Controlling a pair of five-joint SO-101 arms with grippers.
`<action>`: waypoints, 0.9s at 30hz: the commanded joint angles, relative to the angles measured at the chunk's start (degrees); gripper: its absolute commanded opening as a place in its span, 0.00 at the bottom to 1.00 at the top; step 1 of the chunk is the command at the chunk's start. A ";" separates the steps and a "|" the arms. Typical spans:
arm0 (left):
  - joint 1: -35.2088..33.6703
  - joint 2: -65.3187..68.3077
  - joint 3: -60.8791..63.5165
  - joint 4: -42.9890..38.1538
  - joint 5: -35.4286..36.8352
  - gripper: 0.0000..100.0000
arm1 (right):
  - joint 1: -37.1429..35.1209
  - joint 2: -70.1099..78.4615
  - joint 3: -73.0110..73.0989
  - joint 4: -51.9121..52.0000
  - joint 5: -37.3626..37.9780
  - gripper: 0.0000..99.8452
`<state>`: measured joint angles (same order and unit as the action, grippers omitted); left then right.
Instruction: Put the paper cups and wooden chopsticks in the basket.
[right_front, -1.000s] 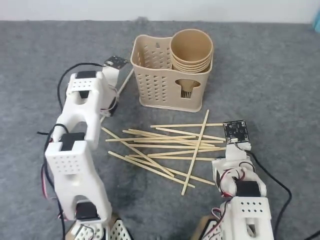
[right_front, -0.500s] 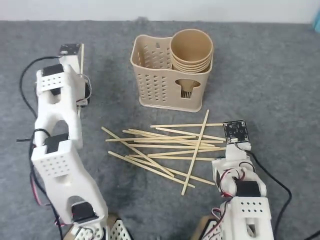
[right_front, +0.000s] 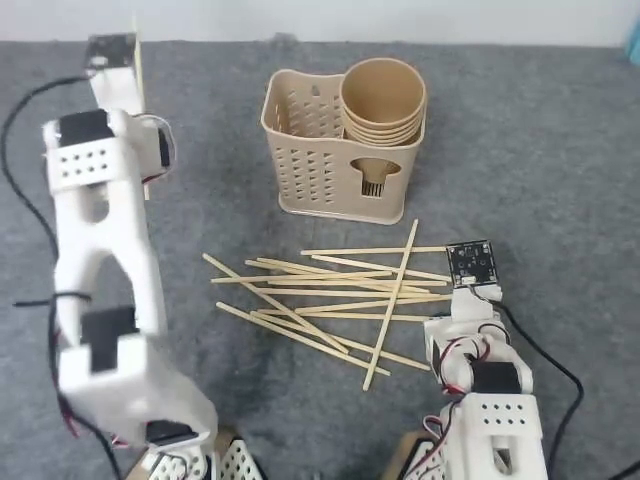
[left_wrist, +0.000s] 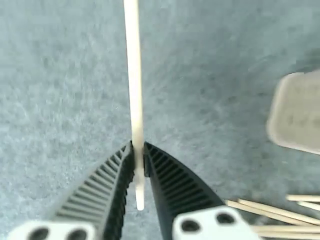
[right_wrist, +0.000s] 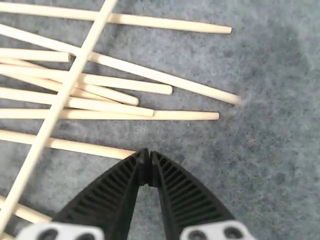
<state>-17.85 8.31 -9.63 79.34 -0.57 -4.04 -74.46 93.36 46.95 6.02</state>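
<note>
The beige basket stands at the back of the mat with a stack of paper cups in its right half. A pile of wooden chopsticks lies criss-crossed in front of it. My left arm is raised at the far left, well away from the basket, and my left gripper is shut on a single chopstick, seen upright in the high view. My right gripper is shut on nothing, low over the mat at the pile's right edge.
Grey carpet covers the whole table. A corner of the basket and some chopstick ends appear in the left wrist view. The right arm's body sits at the front right.
My left arm has swung from beside the basket's left wall out to the far left and risen, carrying the chopstick. The right arm has stayed still.
</note>
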 joint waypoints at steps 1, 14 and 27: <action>3.43 -12.57 2.24 -0.53 0.88 0.01 | 0.84 -1.01 -0.70 -1.27 -0.62 0.01; 18.20 -35.25 13.76 -19.08 17.32 0.01 | 0.84 -1.01 -0.70 -1.27 -0.62 0.01; 23.21 -28.66 29.41 -55.74 17.49 0.01 | 0.84 -1.01 -0.70 -1.36 -0.62 0.01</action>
<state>4.75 -20.88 16.48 35.03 16.31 -4.04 -74.46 93.36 46.86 6.02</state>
